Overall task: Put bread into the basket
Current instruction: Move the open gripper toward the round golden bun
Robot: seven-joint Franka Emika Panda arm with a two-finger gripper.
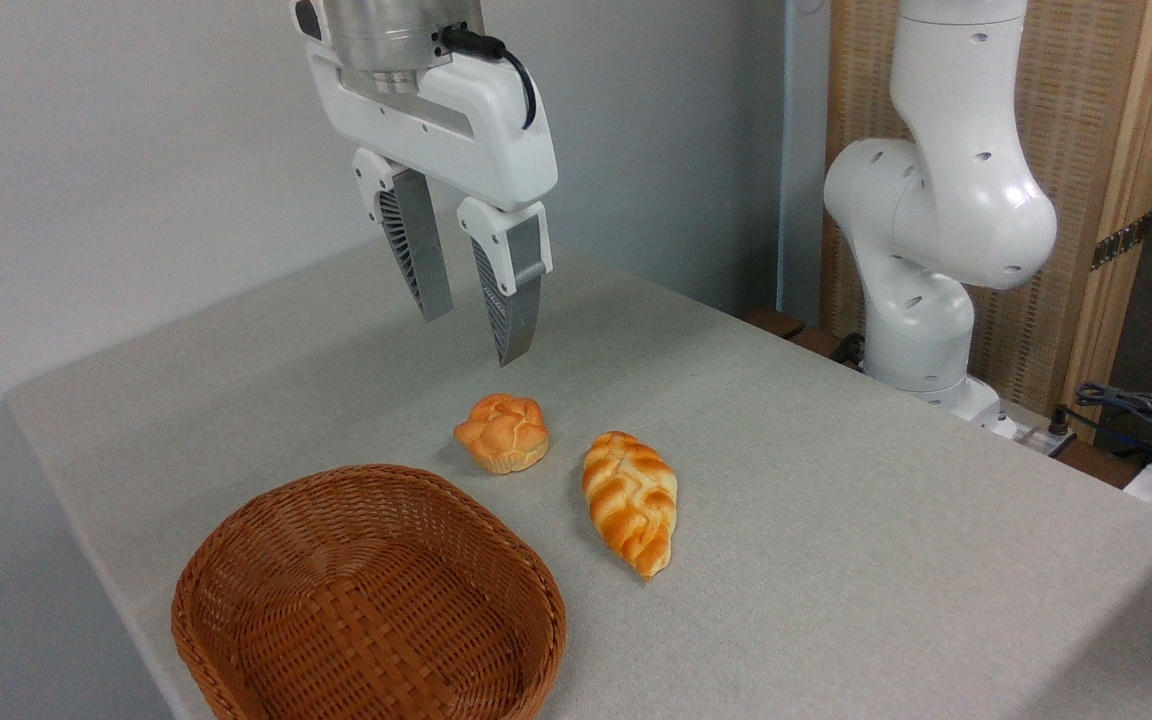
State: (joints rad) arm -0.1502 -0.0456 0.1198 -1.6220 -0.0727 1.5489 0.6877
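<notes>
The bread (502, 431), a small round golden-orange bun with a knotted top, lies on the grey table near its middle. Just in front of it and to the left stands the basket (236, 580), a shallow oval of reddish-brown wicker with nothing in it. My gripper (474, 328) hangs in the air above and slightly behind the bun. Its two ribbed grey fingers (515, 300) point down with a gap between them. They are open and hold nothing.
A longer leaf-shaped braided loaf (632, 500) lies to the right of the bun. The arm's white base (926, 250) rises at the table's back right, with cables (1136, 410) beside it. The table edge runs close along the basket's left side.
</notes>
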